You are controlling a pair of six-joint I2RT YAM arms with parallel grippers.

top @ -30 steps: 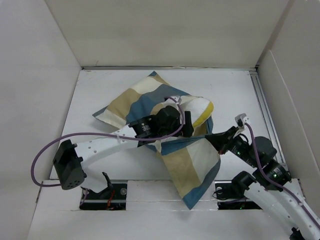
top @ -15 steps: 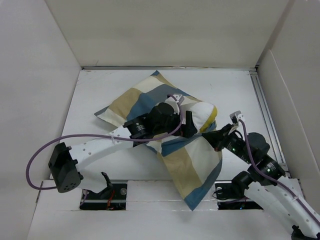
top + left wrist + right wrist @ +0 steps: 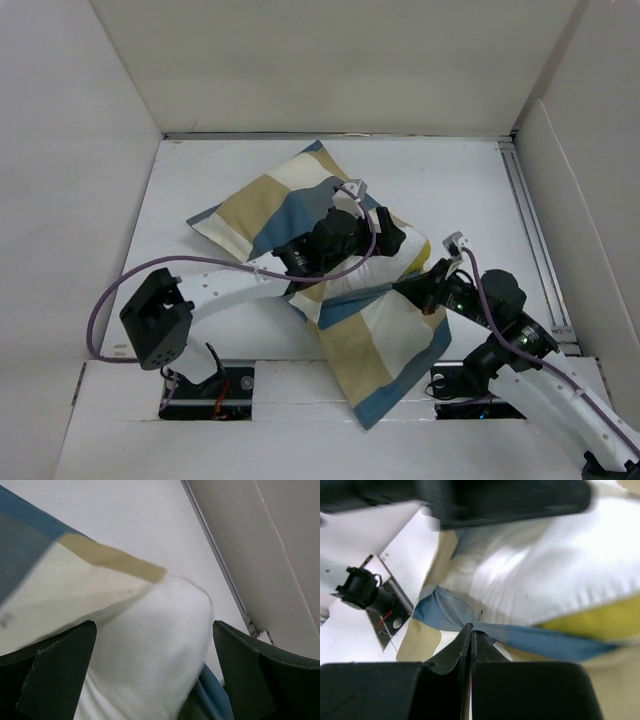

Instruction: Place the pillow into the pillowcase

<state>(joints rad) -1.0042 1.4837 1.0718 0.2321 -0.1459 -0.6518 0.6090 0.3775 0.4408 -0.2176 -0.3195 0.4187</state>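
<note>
Jaws of the left gripper [image 3: 152, 628] stand wide apart, holding nothing, with the pillow [image 3: 403, 262] bulging up between them. Those of the right gripper [image 3: 471, 630] are pressed together on a pinch of blue pillowcase [image 3: 270, 205] cloth. The checked pillowcase lies on the table [image 3: 200, 180], its long axis running on a diagonal from the far left to the near right, where a corner hangs over the near edge. Only one white end of the pillow shows. It pokes out to the right at mid-length of the pillowcase, and yellow piping [image 3: 600, 621] marks its edge. The rest of the pillow is under the checks, so its own long axis cannot be read. From above, the left arm's wrist covers the opening, and how far in the pillow sits cannot be told. The left wrist view is cut close, showing a tan hem [image 3: 115, 560] lying over the white. In the right wrist view the pillow sits just beyond the closed jaws, with the left arm a dark blur above it.
</note>
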